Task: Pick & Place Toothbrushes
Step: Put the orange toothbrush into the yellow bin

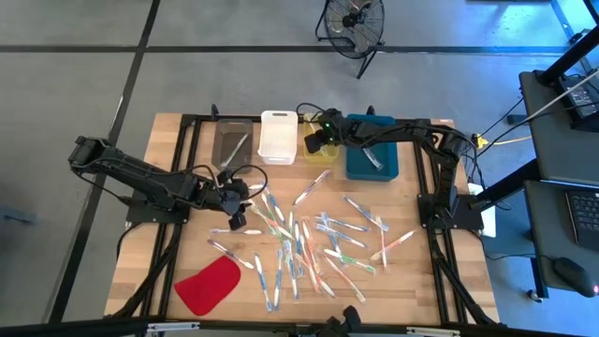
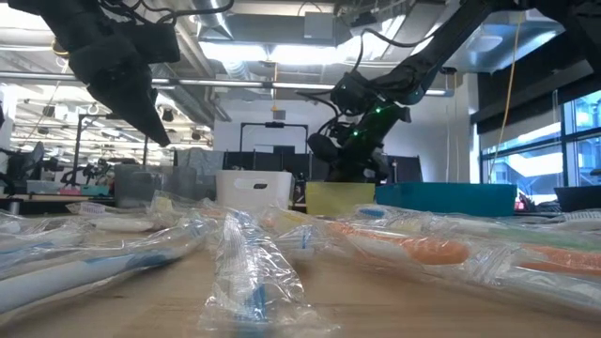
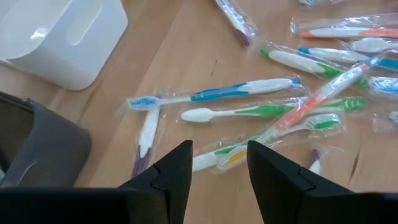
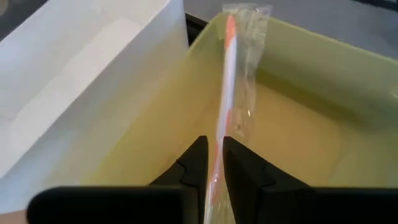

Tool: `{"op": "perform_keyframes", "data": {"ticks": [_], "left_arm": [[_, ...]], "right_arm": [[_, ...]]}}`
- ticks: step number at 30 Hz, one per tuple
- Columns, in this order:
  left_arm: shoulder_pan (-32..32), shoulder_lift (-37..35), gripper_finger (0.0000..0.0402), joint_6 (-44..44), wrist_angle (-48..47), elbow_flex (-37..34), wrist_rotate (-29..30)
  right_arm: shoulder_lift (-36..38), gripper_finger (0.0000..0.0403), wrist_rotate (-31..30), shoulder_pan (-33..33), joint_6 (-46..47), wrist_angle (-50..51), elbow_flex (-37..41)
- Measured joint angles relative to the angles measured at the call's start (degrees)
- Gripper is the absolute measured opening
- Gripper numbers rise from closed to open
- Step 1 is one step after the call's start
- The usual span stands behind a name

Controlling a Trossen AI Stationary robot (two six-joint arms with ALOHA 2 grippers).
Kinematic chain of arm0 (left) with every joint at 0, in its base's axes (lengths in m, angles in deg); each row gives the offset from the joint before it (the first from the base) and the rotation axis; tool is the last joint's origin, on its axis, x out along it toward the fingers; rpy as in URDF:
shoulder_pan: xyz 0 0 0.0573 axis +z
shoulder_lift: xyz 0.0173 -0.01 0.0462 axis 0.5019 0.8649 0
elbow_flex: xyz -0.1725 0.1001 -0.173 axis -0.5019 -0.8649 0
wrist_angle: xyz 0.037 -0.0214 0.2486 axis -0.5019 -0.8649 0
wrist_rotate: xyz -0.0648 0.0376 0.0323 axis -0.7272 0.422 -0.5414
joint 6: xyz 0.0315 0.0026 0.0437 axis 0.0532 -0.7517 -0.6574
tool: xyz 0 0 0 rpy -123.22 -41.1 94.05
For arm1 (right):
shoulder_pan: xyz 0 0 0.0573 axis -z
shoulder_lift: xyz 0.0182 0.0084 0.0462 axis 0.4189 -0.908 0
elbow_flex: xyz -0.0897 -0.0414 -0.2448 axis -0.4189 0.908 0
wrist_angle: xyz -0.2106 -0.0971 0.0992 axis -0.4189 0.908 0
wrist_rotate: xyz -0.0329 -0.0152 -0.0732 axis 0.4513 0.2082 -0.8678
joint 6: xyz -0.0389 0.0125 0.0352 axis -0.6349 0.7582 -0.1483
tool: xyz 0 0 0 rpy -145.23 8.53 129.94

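Right claw [image 4: 212, 163] pinches a crinkly clear-wrapped orange-and-white plastic toothbrush [image 4: 229, 87] over the smooth yellow bin [image 4: 298, 124]; left claw [image 3: 219, 163] gapes empty.

Four bins: grey bin [image 1: 231, 142], white bin [image 1: 277, 137], yellow bin [image 1: 319, 150], teal bin [image 1: 372, 159]. Toothbrushes [image 1: 309, 245] – dozens, wrapped. One red piece [image 1: 208, 285].

The near toothbrushes [image 2: 254, 272] are blurring into smeared wrappers in the low view, so their colours are hard to read. In the right wrist view the wrapped orange toothbrush [image 4: 231, 93] is running down between the right gripper [image 4: 211, 163] fingers, its lower end disappearing behind them; the yellow bin [image 4: 298, 118] is being cut off by the frame. From above, the left gripper [image 1: 236, 212] is possibly hiding a brush beneath it
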Motion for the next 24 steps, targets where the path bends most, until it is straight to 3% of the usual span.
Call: {"op": "perform_keyframes", "data": {"ticks": [8,13,17,24], "left_arm": [[0.0,0.0,0.0181,0.0,-2.4,0.0,0.0],[0.0,0.0,0.0213,0.5,-3.0,0.0,0.0],[0.0,0.0,0.023,1.6,-3.0,0.0,-0.4],[0.0,0.0,0.0229,1.5,-3.0,0.0,-4.7]], "right_arm": [[2.8,0.002,0.2,0.0,-4.8,0.2,0.0],[6.4,0.0004,0.1,-0.3,-8.3,5.5,0.0],[9.1,0.0011,-0.1,-1.1,-10.5,9.9,0.9],[15.5,0.0022,-1.8,-3.4,-10.9,9.2,8.6]]}}
